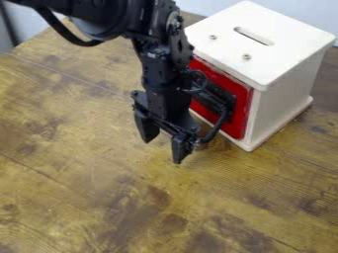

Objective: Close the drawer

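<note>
**No readable text anywhere**

You will find no writing, label, brand, number or sign that can be read in this view. The white box [264, 59] has plain faces; its top carries only one dark slot and two small screw heads, not letters. The red drawer [218, 94] and its black handle [205, 117] bear no marking you can make out. The black gripper [162, 138] and the arm above it show no logo or sticker at this picture size. The wooden table [79, 188] shows only grain and stains.
</note>
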Tool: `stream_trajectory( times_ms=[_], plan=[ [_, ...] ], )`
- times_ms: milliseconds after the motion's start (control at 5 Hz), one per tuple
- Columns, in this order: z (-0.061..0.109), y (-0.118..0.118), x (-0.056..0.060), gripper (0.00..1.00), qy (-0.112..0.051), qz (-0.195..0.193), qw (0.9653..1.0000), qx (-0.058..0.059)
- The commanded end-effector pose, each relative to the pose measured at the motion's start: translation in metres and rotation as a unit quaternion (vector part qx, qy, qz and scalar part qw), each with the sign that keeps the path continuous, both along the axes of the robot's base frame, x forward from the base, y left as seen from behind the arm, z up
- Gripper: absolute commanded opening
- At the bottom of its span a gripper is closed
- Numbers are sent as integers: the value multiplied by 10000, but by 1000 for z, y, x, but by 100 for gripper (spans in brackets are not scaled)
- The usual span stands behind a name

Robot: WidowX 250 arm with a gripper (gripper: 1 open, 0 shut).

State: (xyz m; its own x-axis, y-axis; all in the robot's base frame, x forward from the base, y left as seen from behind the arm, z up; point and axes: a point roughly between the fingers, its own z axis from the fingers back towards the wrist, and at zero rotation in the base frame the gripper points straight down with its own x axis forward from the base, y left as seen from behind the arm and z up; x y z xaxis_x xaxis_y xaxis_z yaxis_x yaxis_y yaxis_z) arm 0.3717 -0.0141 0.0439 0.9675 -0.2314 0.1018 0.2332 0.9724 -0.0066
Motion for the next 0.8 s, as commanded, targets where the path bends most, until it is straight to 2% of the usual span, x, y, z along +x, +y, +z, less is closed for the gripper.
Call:
stream_trajectory(
  times_ms=[0, 200, 600],
  plan=[
    [24, -4, 4, 100, -277, -186, 9994, 1],
    [24, 3, 4, 100, -324, -30, 9995, 45],
    [28, 17, 5, 100, -405, 253, 9988, 48]
  ],
)
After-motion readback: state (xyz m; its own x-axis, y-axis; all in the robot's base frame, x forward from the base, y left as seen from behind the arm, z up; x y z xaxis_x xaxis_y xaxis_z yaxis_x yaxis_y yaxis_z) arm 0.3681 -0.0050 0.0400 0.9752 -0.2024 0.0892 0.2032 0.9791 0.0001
